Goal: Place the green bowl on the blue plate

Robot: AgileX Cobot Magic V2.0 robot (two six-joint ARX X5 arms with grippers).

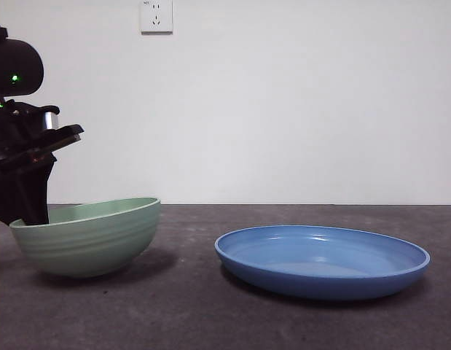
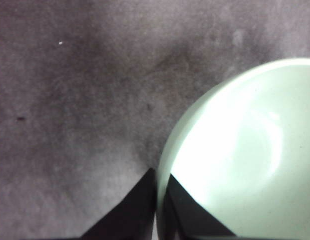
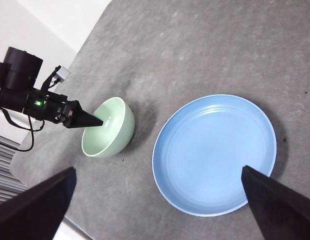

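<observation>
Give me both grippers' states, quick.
Left gripper: jaws shut on the green bowl rim.
Right gripper: jaws open, empty, above the blue plate.

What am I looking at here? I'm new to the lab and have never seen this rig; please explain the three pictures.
It is a robot with two arms at a grey table, each ending in a two-jawed gripper. One picture looks level across the table; the other two come from cameras on the arms' wrists. On the table are a green bowl and, apart from it, a blue plate. The left gripper has pinched the bowl's rim, one jaw inside and one outside, and the bowl is tilted. The right gripper hangs open high above the plate, holding nothing.
</observation>
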